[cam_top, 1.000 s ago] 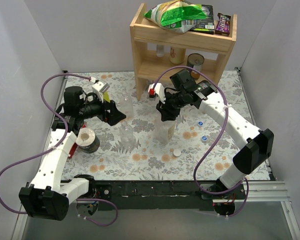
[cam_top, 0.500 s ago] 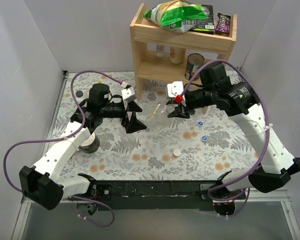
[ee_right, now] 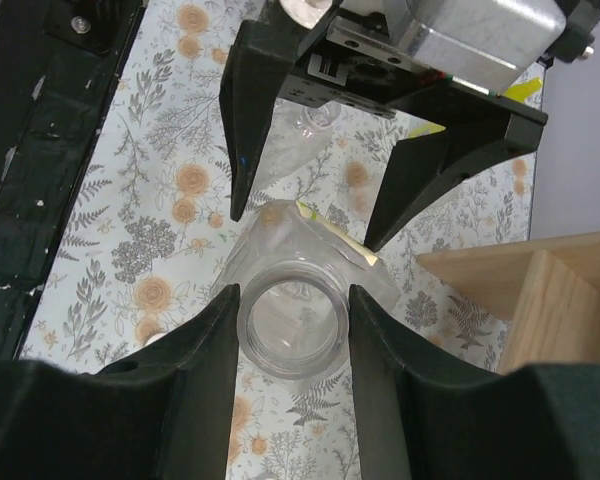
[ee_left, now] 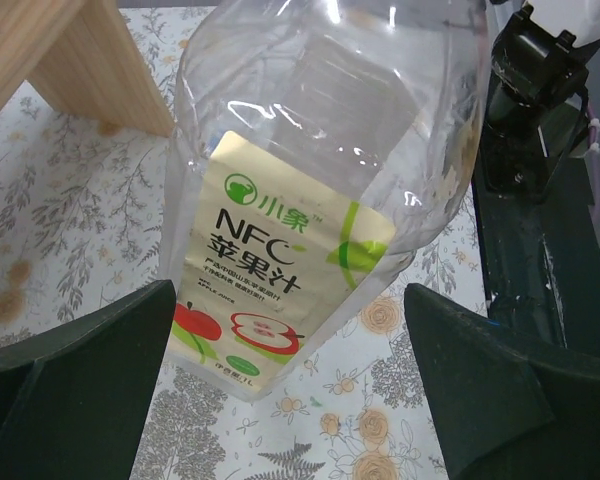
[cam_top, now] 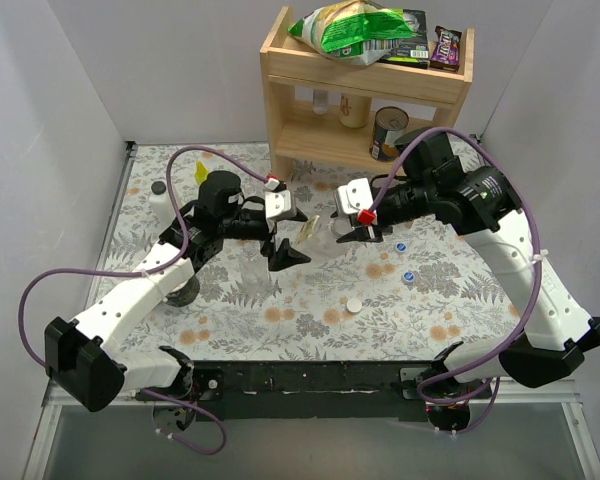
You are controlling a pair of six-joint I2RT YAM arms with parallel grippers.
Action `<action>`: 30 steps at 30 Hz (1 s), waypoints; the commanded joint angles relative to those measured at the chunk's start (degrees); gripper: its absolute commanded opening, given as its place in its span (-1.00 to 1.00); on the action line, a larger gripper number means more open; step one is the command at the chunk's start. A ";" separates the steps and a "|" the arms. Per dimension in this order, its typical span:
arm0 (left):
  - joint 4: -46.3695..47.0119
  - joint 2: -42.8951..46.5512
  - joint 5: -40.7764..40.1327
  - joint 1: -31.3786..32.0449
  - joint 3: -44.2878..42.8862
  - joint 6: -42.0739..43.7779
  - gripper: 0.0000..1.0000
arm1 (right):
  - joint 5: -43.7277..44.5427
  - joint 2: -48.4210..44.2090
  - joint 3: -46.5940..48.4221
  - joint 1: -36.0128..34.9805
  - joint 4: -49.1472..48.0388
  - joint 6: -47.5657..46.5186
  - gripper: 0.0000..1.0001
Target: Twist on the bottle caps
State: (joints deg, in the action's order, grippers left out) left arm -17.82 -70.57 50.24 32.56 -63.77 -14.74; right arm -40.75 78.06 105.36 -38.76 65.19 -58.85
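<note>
The large clear bottle (cam_top: 323, 232) with an apple-juice label hangs tilted above the table between my two grippers. My right gripper (cam_top: 365, 227) is shut on its open neck (ee_right: 292, 325), which has no cap. My left gripper (cam_top: 302, 237) is open, its fingers (ee_left: 75, 385) wide apart on either side of the bottle's (ee_left: 280, 290) base without touching it. The white cap (cam_top: 353, 306) and two blue caps (cam_top: 401, 246) (cam_top: 409, 277) lie on the table to the right. A slim clear bottle (ee_right: 315, 118) shows below the left gripper in the right wrist view.
A wooden shelf (cam_top: 370, 95) with a can (cam_top: 388, 133) stands at the back, snack bags on top. A yellow squeeze bottle (cam_top: 201, 173) and a white black-capped bottle (cam_top: 159, 195) stand back left. A round jar (cam_top: 183, 292) sits under the left arm.
My right gripper has lifted the large bottle off the table and tipped it sideways. My left gripper has swung right, up to the bottle's base, still open.
</note>
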 commanded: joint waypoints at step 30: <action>16.68 8.52 -43.19 11.62 10.25 -11.46 0.96 | 55.06 -4.59 -10.98 1.05 -32.85 81.15 -0.97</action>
State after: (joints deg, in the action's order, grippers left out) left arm -4.75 -59.48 16.03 38.94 -49.95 -24.77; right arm 4.56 72.18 89.86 -39.33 35.35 3.03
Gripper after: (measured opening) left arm 0.982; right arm 0.486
